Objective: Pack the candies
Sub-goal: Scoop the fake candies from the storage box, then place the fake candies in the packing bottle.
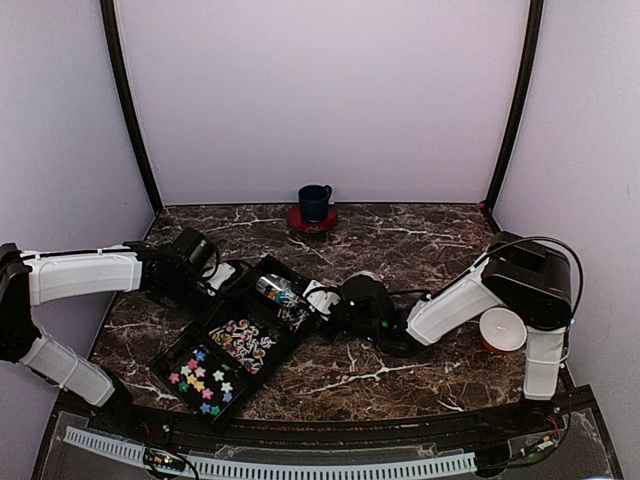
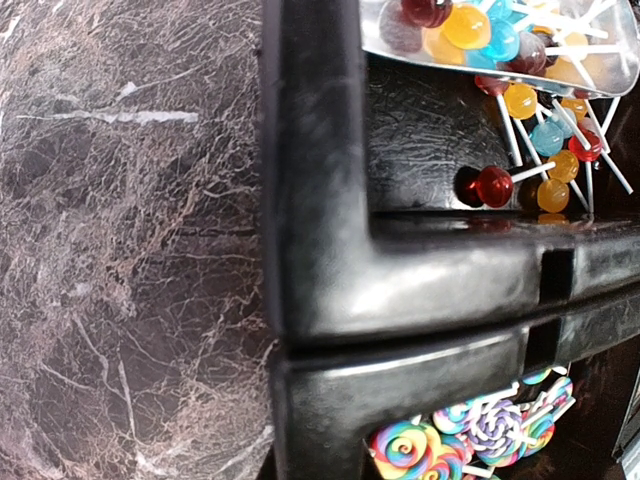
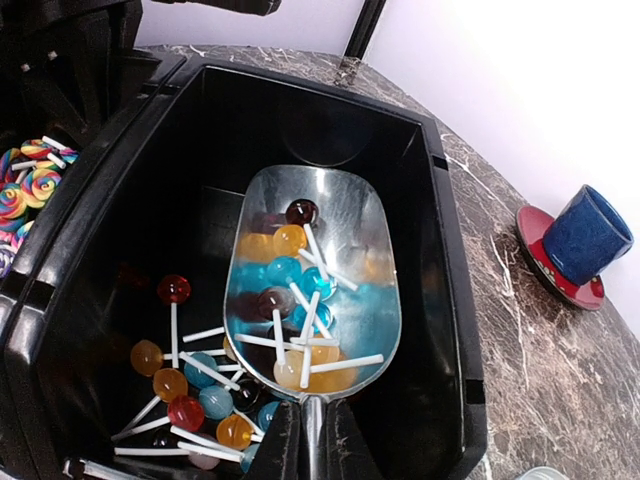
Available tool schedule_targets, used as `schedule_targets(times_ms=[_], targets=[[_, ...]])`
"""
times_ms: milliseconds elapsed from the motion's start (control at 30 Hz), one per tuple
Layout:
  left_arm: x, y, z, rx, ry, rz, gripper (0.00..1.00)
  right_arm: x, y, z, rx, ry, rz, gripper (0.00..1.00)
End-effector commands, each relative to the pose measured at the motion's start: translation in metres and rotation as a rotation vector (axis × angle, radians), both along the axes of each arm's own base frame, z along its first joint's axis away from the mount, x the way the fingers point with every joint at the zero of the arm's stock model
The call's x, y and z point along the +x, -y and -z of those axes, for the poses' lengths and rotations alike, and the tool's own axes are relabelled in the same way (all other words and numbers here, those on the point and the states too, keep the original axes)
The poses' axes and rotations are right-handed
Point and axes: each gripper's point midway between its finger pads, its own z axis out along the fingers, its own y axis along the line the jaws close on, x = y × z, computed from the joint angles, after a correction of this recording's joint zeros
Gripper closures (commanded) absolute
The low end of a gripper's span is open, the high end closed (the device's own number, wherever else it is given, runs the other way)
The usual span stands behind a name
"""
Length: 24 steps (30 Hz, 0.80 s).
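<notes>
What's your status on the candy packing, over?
Right tool shut on scoop, loaded with lollipops, in tray's end compartment. Left tool shut at tray edge. Nothing blocking.

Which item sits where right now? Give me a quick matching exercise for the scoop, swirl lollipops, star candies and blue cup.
Things:
1. scoop
2. swirl lollipops
3. star candies
4. blue cup

Places:
A. on the red saucer
B. near compartment of the tray
C. middle compartment of the tray
D. far compartment of the tray, handle in the right claw

Pairs: 1-D, 2-C, 3-B, 4-A
</notes>
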Motion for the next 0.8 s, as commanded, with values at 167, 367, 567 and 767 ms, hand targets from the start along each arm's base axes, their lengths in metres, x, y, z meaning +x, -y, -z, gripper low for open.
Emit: schedule_targets(times_ms=[167, 367, 567, 767], targets=[[0.028, 0.037, -0.046, -0.230, 0.112, 0.017, 1.00, -0.005, 0.021, -0.003, 0.010, -0.009, 0.021, 1.00], [0.031, 0.032, -0.044, -0.221, 0.105, -0.012, 1.00, -0.010, 0.030, -0.010, 0.013, -0.003, 0.019, 1.00], [0.031, 0.032, -0.039, -0.219, 0.086, -0.009, 1.00, -0.015, 0.032, -0.032, 0.062, 0.010, 0.000, 1.00], [0.030, 0.031, -0.036, -0.209, 0.072, -0.011, 1.00, -0.021, 0.032, -0.056, 0.091, 0.034, -0.028, 1.00]])
